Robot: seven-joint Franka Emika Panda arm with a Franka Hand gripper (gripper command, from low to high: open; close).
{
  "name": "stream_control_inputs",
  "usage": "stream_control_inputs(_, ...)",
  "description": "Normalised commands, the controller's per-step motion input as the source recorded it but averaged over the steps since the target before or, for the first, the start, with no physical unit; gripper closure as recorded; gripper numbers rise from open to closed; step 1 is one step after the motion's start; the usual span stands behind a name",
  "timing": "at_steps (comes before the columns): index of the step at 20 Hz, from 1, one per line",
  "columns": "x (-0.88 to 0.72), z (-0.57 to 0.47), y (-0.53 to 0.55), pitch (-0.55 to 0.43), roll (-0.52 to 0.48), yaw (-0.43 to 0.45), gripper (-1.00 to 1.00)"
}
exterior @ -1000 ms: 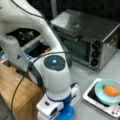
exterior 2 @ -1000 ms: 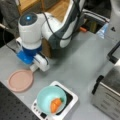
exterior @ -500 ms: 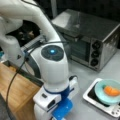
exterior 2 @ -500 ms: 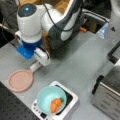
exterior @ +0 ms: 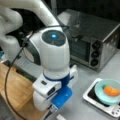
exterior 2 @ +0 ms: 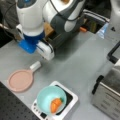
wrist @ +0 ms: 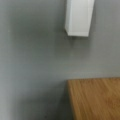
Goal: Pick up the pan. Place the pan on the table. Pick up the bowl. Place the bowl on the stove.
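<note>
1. Your gripper (exterior 2: 40,51) hangs above the table (exterior 2: 75,67), just above the pan (exterior 2: 20,80) and its white stub handle; whether its fingers are apart or together cannot be told.
2. The pan lies flat on the table, beside the stove (exterior 2: 71,100).
3. The bowl (exterior 2: 50,98) sits on the stove and holds an orange piece of food (exterior 2: 55,105).
4. The arm body blocks your gripper in a front view; behind it stands the toaster oven (exterior: 100,42), with a wooden block (exterior: 15,90) at that view's left.
</note>
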Motion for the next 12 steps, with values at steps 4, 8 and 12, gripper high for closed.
stream_control_inputs(4, 0.01, 0.26, 0.12, 0.209, 0.089, -0.134, -1.0)
stream_control_inputs(8, 0.04, 0.29, 0.15, 0.196, 0.107, -0.175, -1.0)
stream_control_inputs(12, 0.01, 0.23, 0.24, 0.118, 0.12, -0.21, -1.0)
